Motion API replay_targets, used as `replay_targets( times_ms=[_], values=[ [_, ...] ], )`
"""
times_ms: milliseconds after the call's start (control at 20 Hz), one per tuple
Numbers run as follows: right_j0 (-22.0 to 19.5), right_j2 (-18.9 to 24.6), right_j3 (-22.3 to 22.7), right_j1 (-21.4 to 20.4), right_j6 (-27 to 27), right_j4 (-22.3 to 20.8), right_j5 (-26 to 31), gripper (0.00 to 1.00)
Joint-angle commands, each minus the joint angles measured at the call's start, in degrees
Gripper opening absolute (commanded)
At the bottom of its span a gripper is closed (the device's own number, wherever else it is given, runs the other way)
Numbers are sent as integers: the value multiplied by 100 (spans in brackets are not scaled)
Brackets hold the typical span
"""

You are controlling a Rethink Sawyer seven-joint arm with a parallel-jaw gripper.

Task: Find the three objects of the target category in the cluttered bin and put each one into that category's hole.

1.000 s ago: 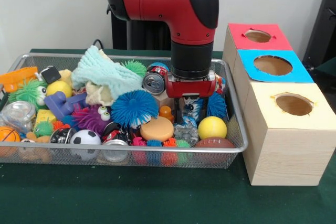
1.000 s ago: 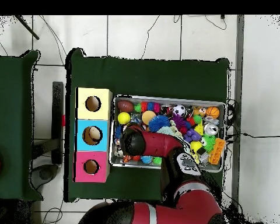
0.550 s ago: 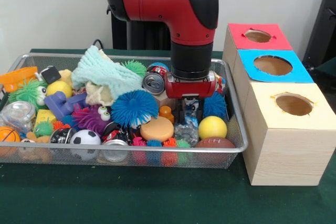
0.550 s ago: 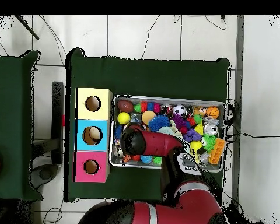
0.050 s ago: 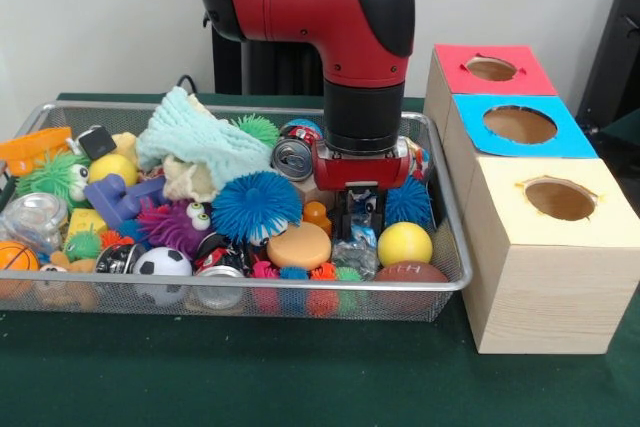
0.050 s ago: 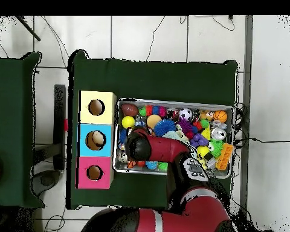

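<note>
My gripper (image 5: 357, 222) hangs low in the wire bin (image 5: 452, 247), at its end nearest the three boxes. From the front I can see my black fingers (image 5: 343, 215) down among the clutter with a crumpled clear wrapper (image 5: 356, 250) right at their tips, but I cannot tell whether they are apart, together or clamped on it. Just beside them sit the yellow ball (image 5: 404, 243), the orange disc (image 5: 298, 245) and the spiky blue ball (image 5: 255, 205), with the brown football (image 5: 410, 272) at the near rim. From overhead my own arm (image 6: 156, 147) covers the gripper entirely, so that view adds nothing about the fingers. It does look straight down the holes: the blue box (image 6: 95, 140) holds something pale inside, while the yellow box (image 6: 96, 107) and the red box (image 6: 94, 173) look dark. From the front those holes show only their rims.
</note>
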Motion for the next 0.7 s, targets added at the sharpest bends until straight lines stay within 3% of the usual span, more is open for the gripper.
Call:
replay_targets(
  times_ms=[50, 300, 700],
  values=[
    [-13, 132, 3, -77, 1155, 143, -404, 0],
    [54, 153, 763, -1454, 1217, 446, 750, 0],
    [212, -5, 1001, -2243, 1213, 850, 1677, 0]
  ],
)
